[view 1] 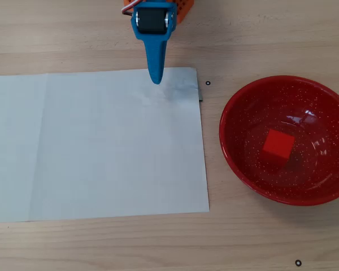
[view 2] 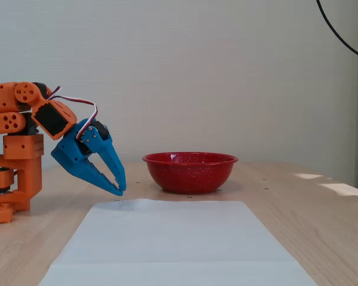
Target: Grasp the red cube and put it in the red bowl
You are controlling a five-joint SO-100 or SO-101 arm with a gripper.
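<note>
Resting inside the red bowl (view 1: pixel 327 186), the red cube (view 1: pixel 278 145), well apart from slightly parted, empty fingers (view 2: pixel 116 171).

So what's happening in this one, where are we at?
The small bright-red cube already sits inside the large glossy red speckled bowl, so the placing looks done. The orange arm's blue pincer holds nothing; its fingers are slightly parted and its tips hover over the far edge of the white paper sheet, well to the left of the bowl in the overhead view. Nothing else lies on the wooden table.
</note>
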